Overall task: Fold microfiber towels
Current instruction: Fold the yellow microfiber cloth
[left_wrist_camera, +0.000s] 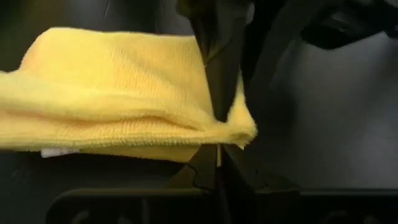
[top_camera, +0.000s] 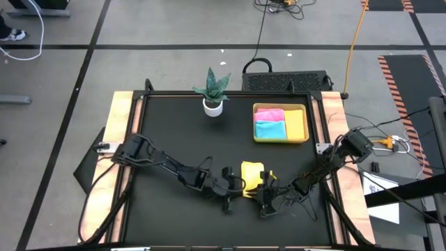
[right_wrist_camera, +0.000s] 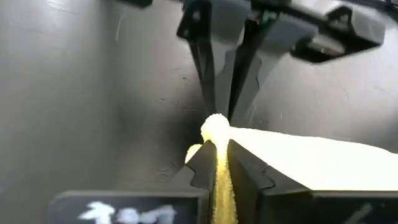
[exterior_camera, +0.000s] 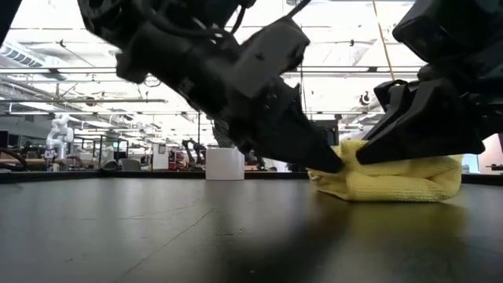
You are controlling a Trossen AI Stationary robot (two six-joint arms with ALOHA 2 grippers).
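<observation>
The yellow towel (top_camera: 252, 174) lies partly folded on the black table (top_camera: 174, 139) near its middle, between the two grippers. The left gripper (top_camera: 235, 185) and the right gripper (top_camera: 265, 188) meet at the same front corner of the cloth, each with its jaws nearly closed and pinching the fabric. The pink towel (top_camera: 270, 113), the light blue towel (top_camera: 270, 130) and another yellow cloth (top_camera: 296, 124) lie folded in the tray (top_camera: 280, 140) at the table's rear right, beside a potted plant (top_camera: 212, 90).
</observation>
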